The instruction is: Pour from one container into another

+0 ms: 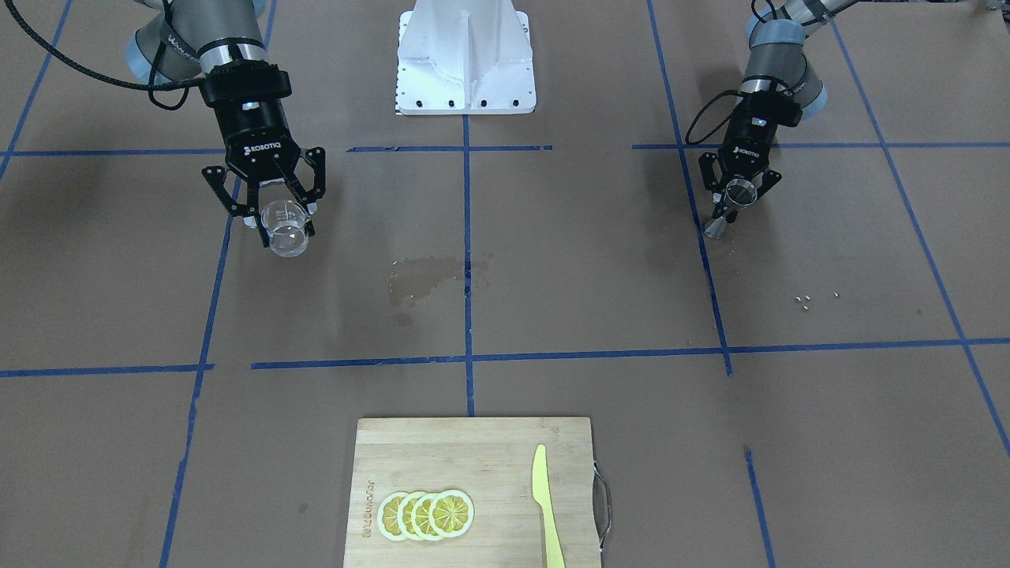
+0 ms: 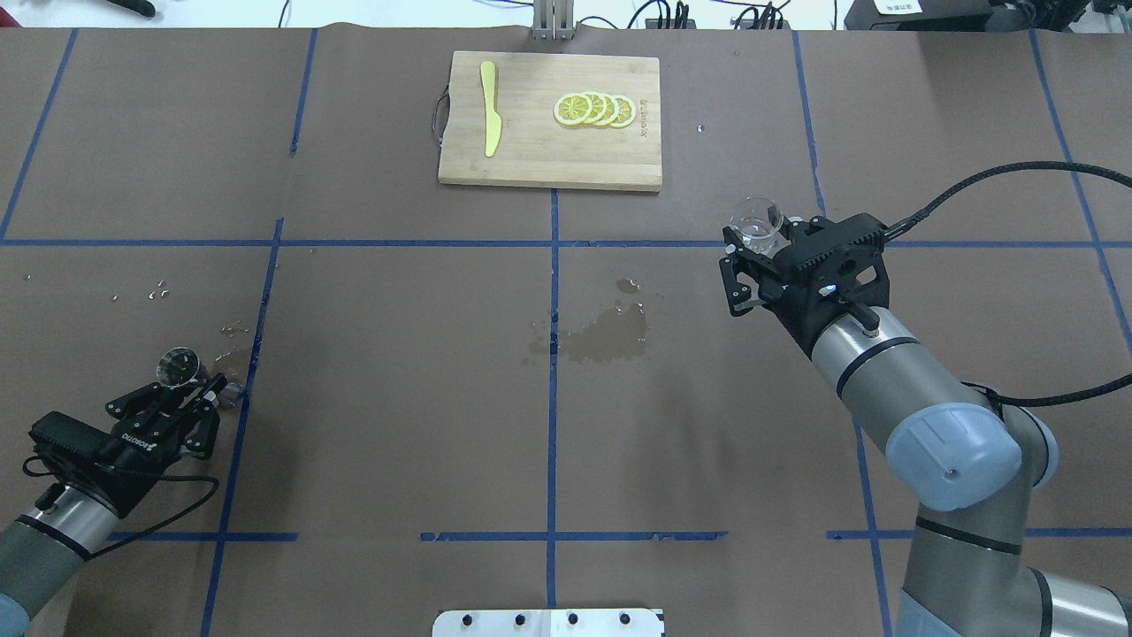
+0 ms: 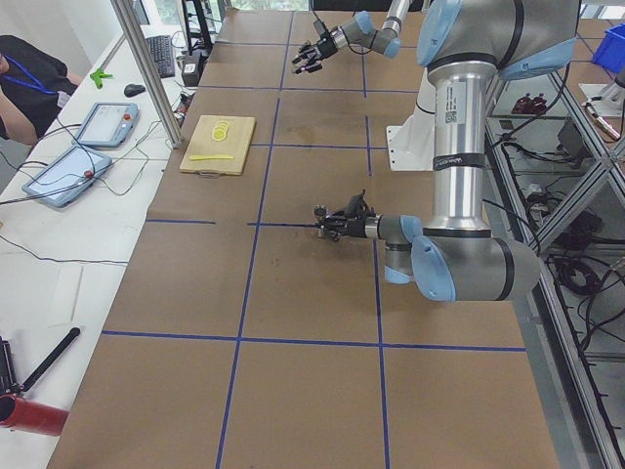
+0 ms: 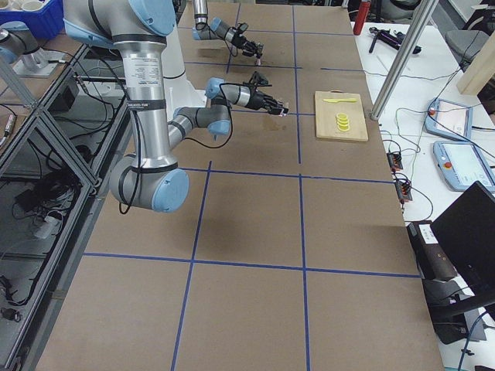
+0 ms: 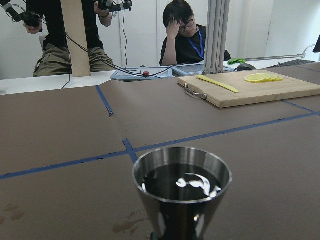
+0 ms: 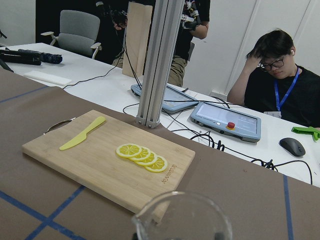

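The clear glass beaker (image 1: 286, 230) hangs upright above the table on the robot's right side, and my right gripper (image 1: 274, 208) is shut on it from behind. Only its rim and pouring lip (image 6: 182, 216) show in the right wrist view. Overhead, the beaker (image 2: 757, 220) sits at the front of the right gripper (image 2: 750, 246). The steel jigger (image 1: 732, 207) is upright at the far left side, with my left gripper (image 1: 737, 202) opening around its waist. Dark liquid fills the jigger's upper cone (image 5: 181, 184). Overhead, the jigger (image 2: 179, 366) is just ahead of the left gripper (image 2: 200, 390).
A wooden cutting board (image 2: 531, 155) with lemon slices (image 2: 594, 109) and a yellow knife (image 2: 489, 119) lies at the far middle edge. A wet stain (image 2: 601, 336) marks the table's centre. Small droplets (image 2: 157, 290) lie near the jigger. The white base plate (image 1: 465, 59) stands between the arms.
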Controlling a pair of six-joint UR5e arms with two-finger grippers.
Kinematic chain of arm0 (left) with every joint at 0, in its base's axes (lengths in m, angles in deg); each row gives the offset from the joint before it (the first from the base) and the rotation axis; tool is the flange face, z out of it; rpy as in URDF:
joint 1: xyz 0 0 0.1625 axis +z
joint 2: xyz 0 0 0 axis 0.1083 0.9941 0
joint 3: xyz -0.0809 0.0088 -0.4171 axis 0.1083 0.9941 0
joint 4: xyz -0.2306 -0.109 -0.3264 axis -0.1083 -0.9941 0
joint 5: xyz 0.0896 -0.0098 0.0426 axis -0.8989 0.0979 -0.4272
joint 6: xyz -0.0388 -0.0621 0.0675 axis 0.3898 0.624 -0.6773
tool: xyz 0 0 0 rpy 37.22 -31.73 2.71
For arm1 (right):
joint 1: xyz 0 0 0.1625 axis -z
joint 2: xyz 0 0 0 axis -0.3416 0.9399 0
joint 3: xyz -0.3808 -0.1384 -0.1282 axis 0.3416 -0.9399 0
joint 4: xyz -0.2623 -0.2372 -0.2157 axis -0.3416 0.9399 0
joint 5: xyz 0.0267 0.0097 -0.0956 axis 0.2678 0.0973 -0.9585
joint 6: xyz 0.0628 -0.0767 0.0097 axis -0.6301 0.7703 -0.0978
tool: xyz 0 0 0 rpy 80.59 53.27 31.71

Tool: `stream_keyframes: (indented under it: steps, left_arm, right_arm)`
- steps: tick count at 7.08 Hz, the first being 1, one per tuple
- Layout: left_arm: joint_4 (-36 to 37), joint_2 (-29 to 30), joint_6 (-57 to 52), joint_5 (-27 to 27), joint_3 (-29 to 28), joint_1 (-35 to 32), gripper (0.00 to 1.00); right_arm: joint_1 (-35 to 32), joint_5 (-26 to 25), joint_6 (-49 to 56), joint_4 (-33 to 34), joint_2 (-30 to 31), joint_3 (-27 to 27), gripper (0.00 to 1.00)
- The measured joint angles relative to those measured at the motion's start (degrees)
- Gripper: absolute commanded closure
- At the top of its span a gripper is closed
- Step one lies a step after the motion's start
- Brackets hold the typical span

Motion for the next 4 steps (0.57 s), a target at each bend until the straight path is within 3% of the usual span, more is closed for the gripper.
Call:
stream_keyframes:
  steps: [2, 4]
  left_arm:
    - [0.02, -0.06, -0.05, 0.0, 0.0, 0.0, 0.0]
    - [-0.17, -0.07, -0.17, 0.0, 0.06, -0.02, 0.0]
  right_arm:
    - [0.01, 0.0, 0.0, 0.0, 0.0, 0.0, 1.0]
    - [0.04, 0.0, 0.0, 0.0, 0.0, 0.0, 1.0]
